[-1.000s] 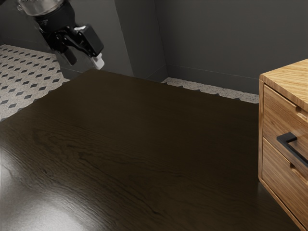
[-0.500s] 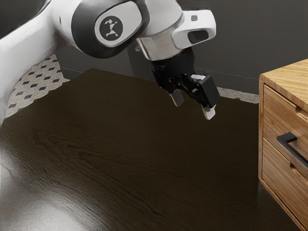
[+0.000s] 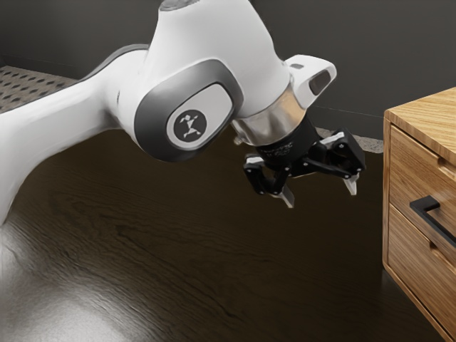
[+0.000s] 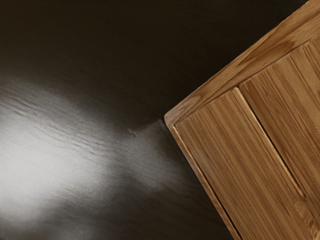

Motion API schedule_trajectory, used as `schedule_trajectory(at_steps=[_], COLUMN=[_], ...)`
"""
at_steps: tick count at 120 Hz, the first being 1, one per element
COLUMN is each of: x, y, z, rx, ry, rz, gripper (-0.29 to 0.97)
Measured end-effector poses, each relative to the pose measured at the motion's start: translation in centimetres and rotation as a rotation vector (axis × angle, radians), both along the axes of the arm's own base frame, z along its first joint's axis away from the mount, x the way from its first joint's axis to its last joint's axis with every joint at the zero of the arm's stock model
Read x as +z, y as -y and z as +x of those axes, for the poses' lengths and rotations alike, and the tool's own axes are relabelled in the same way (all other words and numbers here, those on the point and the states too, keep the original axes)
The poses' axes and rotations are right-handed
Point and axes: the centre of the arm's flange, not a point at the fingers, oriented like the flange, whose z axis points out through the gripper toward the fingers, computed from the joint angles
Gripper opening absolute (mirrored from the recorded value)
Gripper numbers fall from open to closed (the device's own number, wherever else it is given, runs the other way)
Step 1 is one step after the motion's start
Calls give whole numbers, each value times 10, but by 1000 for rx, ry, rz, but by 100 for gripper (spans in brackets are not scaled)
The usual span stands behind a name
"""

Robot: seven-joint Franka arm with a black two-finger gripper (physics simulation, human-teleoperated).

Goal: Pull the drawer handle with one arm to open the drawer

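End effector (image 3: 318,191): black, two fingers, right of centre in the exterior view. The fingers are spread apart and released, with nothing between them. It hangs above the surface and is tilted toward the exterior view's right, well apart from the cabinet.

Arm (image 3: 107,121): white casing, coming in from the exterior view's left. It has a bright metal ring just above the black hand. A grey round cap (image 3: 191,125) on the joint bears a small white emblem, a stylised figure rather than letters.

Surface (image 3: 142,249): dark brown wood grain, with a pale glare at the lower left of the exterior view. The wrist view shows the same glare on the surface (image 4: 75,75) beside the cabinet's corner.

Cabinet (image 3: 427,114): light wood, standing on the surface at the exterior view's right edge. In the wrist view, a corner of the cabinet (image 4: 240,165) shows two grained panels inside a frame.

Drawer (image 3: 417,167): front flush with the cabinet's frame, with a second front below it.

Handle (image 3: 426,209): black bar on the cabinet's front at the exterior view's right edge, untouched by the end effector.

Floor (image 3: 28,82): patterned tile in the upper left of the exterior view, in front of a dark grey wall.
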Motion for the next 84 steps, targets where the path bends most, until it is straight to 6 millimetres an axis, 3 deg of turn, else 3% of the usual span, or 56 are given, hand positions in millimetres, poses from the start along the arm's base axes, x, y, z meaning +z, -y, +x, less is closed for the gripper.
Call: schedule_trajectory(at_steps=[16,41,60,69,84], x=[-3,-12,-29,-25,-23], y=[18,88,129,122,81], z=[-9,-33,-68,-71,-44], rx=[93,111,115,161,298], ry=[43,55,41,55,71], rz=[-66,-166,-201,-223,-259], gripper=[68,68,68,68,68])
